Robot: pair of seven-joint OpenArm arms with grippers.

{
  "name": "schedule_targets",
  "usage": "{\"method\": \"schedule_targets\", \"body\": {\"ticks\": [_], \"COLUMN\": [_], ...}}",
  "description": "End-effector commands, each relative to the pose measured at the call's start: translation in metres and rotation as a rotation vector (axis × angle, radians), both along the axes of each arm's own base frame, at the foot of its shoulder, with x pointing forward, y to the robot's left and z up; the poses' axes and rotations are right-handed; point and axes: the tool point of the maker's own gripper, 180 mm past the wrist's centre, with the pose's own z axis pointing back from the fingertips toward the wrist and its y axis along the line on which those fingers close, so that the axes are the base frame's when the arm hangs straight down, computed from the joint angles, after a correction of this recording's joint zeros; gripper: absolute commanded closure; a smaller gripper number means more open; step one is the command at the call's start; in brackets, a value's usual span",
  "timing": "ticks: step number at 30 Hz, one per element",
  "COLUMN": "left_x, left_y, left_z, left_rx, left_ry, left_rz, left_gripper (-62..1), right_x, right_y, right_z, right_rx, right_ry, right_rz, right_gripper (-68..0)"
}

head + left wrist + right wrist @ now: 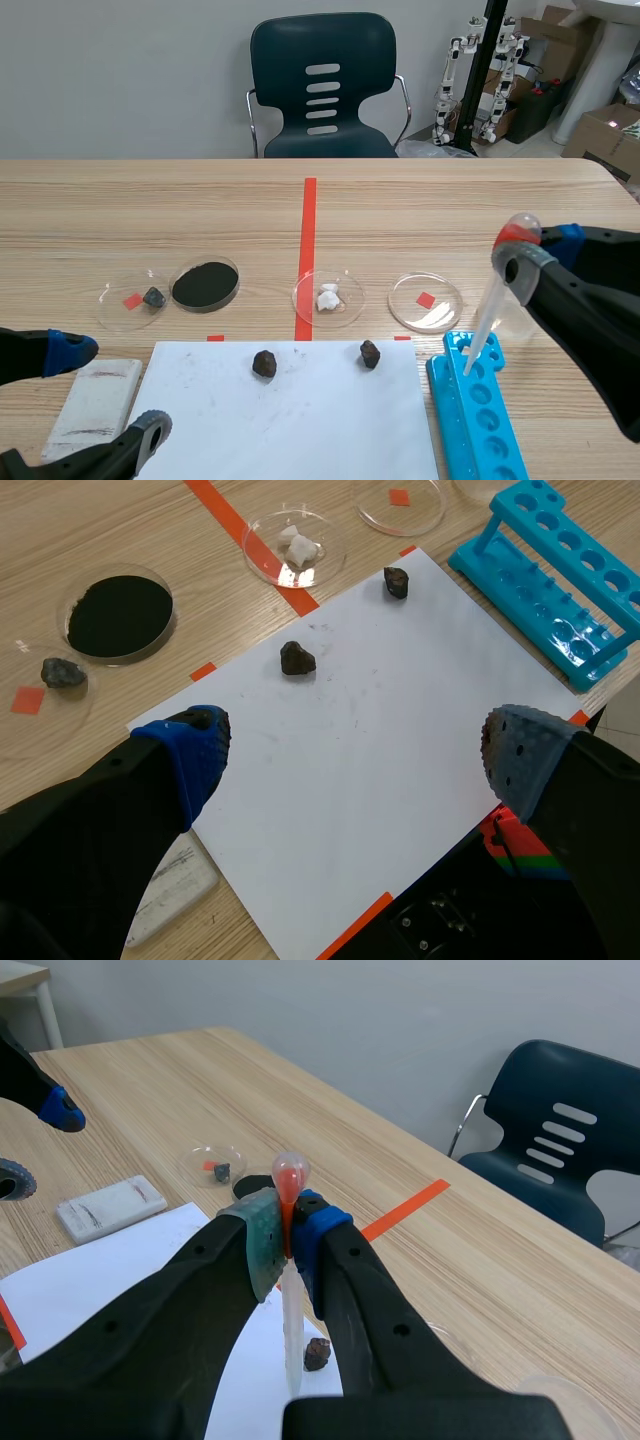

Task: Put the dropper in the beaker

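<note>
Right tool (288,1238) grips the dropper (483,330) upright over the rack (480,420); left tool (355,750) open. Pickup done; placing into the barely discernible beaker remains.

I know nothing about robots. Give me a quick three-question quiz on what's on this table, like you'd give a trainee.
1. True or false: the right gripper is shut on the dropper.
2. How many dark rocks lie on the white paper? A one, B two, C four.
3. Fill in: the left gripper is ____, holding nothing.
Key: 1 true; 2 B; 3 open.
</note>
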Motion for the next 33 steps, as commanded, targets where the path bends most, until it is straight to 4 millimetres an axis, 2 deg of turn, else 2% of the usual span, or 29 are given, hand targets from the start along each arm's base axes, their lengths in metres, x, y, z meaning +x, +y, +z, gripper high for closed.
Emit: {"method": "schedule_targets", "body": {"ticks": [1, 33], "left_x": [0.0018, 0.0018], "left_y": [-0.005, -0.005], "left_z": [0.011, 0.0111], "left_rx": [-0.029, -0.029], "left_ry": [-0.027, -0.027], "left_rz": [-0.001, -0.001], "left_gripper": [-52.7, -52.7], "right_x": [0.0002, 0.0046], "right_y": [0.0007, 0.0004], "right_z": [0.0054, 0.0081], "right_rx": [0.029, 0.026], "right_ry": [-0.012, -0.031], "right_rz": [-0.002, -0.006], "right_gripper": [-0.9, -0.9]}}
